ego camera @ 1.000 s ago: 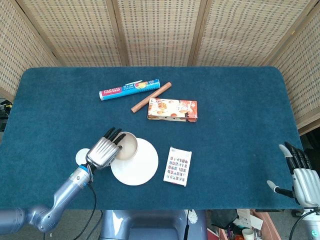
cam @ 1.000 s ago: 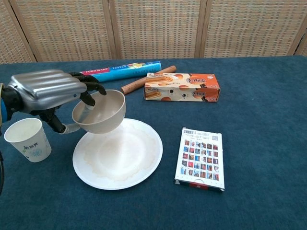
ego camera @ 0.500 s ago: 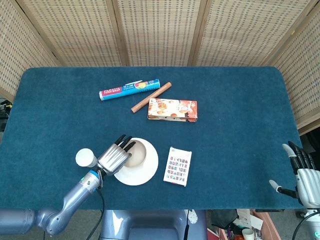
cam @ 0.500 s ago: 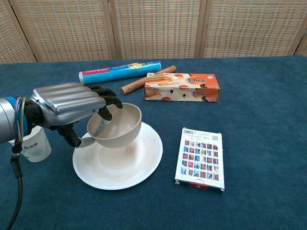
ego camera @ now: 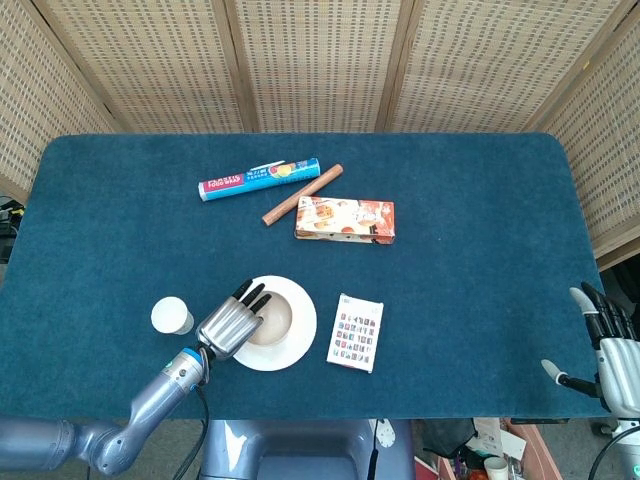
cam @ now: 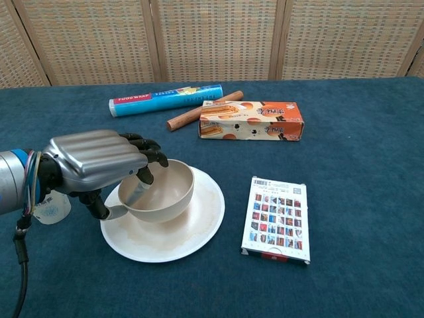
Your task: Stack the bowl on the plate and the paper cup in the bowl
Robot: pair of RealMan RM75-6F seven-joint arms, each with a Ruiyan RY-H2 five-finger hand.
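Bowl (cam: 162, 193) is held just over plate (cam: 192, 228) — left hand (cam: 93, 162) fingers (cam: 149, 159) gripping its rim — right hand (ego camera: 612, 352) fingers spread wide.

My left hand (cam: 99, 165) grips the bowl (cam: 162, 192) rim near the surface's front-left; my right hand (ego camera: 605, 345) hangs spread past the right edge.

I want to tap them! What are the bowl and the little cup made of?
The bowl looks like matte beige plastic or ceramic; its smooth, even wall doesn't settle which. The cup looks like thin white paper, with small print on its side.
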